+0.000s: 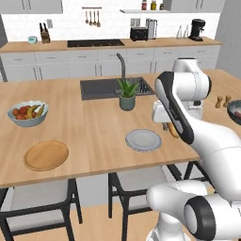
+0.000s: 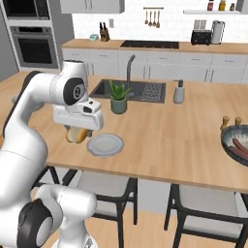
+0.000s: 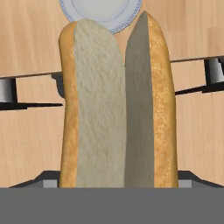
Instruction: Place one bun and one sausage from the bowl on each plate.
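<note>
While the arm hangs over the front edge of the wooden island, the scene reads so:

Gripper: the gripper (image 2: 77, 131) points down beside the pale plate, its jaws set wide around a bun and clasping it.
Bun: the bun (image 3: 118, 105) is a long split roll, golden crust outside, pale crumb within; in the hand view it stands lengthwise between the fingers. In the left base view its end (image 1: 172, 129) peeps out beneath the forearm; in the right base view it hangs under the hand, above the counter's edge.
Grey-white plate: the grey-white plate (image 1: 143, 140) lies bare near the island's front edge, just beside the held bun; in the hand view its rim shows beyond the bun's far tip.
Wooden plate: the wooden plate (image 1: 46, 155) lies bare, well apart to the left, near the front edge.
Dark bowl: the dark bowl (image 2: 236, 144) sits at the island's right end with sausages (image 2: 240, 147) inside.
Fruit bowl: the fruit bowl (image 1: 28, 113) stands behind the wooden plate.
Potted plant: the potted plant (image 1: 127, 94) stands by the sink (image 1: 101, 88).
Chairs: dark-framed chairs (image 2: 104, 186) are tucked beneath the island.
</note>
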Motion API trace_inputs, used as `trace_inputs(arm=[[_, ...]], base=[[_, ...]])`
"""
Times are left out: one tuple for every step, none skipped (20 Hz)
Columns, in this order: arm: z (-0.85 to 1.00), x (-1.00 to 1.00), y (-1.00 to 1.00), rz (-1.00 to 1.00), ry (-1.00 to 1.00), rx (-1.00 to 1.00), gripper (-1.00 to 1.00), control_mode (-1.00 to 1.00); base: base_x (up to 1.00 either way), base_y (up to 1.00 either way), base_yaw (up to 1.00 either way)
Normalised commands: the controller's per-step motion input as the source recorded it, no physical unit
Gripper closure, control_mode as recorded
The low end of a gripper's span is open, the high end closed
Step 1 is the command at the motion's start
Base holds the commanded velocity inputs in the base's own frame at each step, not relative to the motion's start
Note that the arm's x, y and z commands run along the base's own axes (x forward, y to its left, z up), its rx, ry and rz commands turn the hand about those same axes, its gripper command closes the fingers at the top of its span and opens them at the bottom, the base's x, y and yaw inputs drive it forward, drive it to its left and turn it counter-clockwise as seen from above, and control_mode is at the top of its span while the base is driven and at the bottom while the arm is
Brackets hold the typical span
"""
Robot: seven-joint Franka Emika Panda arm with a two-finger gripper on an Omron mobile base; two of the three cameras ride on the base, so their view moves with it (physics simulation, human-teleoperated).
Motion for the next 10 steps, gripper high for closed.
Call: trace_inputs(arm=[[0.00,0.00,0.00,0.00,0.00,0.00,1.00,1.00],[0.00,0.00,0.00,0.00,0.00,0.00,1.00,1.00],[0.00,0.00,0.00,0.00,0.00,0.00,1.00,1.00],[0.00,0.00,0.00,0.00,0.00,0.00,1.00,1.00],[0.00,0.00,0.00,0.00,0.00,0.00,1.00,1.00],[0.00,0.00,0.00,0.00,0.00,0.00,1.00,1.00],[0.00,0.00,0.00,0.00,0.00,0.00,1.00,1.00],[0.00,0.00,0.00,0.00,0.00,0.00,1.00,1.00],[0.00,0.00,0.00,0.00,0.00,0.00,1.00,1.00],[0.00,0.00,0.00,0.00,0.00,0.00,1.00,1.00]], base=[[0.50,-0.20,0.00],[0.51,-0.21,0.00],[0.49,-0.17,0.00],[0.48,-0.15,0.00],[0.44,-0.13,0.00],[0.42,-0.12,0.00],[0.42,-0.14,0.00],[0.39,-0.15,0.00],[0.40,-0.14,0.00],[0.42,-0.12,0.00]])
